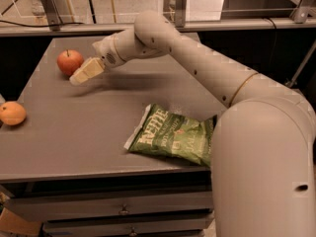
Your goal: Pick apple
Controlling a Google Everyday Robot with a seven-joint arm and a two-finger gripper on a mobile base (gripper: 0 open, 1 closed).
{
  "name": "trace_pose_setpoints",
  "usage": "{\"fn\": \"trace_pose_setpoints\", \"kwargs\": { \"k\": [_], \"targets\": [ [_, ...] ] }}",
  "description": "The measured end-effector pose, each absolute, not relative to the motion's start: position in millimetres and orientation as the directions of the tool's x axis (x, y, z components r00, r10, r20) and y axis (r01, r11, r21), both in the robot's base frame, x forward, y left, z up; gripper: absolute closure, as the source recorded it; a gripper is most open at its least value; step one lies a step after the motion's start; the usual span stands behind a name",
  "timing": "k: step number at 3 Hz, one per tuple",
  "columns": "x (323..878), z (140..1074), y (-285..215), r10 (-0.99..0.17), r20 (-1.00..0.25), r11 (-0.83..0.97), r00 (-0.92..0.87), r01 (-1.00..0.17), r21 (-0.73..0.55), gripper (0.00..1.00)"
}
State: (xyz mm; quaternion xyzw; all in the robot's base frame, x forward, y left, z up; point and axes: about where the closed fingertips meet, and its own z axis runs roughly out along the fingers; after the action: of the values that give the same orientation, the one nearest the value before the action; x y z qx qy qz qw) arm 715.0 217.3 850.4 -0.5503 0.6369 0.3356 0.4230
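The apple [69,62] is small, round and red-orange with a short dark stem. It sits on the grey table [98,127] at the far left. My gripper [79,78] is at the end of the white arm that reaches in from the right. It hovers just right of the apple and slightly nearer to me, a small gap away, and holds nothing.
A plain orange fruit [12,113] lies at the table's left edge. A green chip bag [173,138] lies near the front right, partly behind my arm. A rail and posts [49,4] run behind the table. Drawers [118,209] are below the front edge.
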Motion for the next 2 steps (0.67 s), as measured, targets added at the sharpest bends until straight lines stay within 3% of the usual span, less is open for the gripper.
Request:
{"fn": "trace_pose_setpoints", "kwargs": {
  "k": [1,2],
  "targets": [
    [720,843,241,-0.423,-0.905,0.169,-0.048,-0.985,-0.027,0.00],
    [726,837,256,-0.421,-0.904,0.189,-0.078,-0.982,-0.004,0.18]
  ]
}}
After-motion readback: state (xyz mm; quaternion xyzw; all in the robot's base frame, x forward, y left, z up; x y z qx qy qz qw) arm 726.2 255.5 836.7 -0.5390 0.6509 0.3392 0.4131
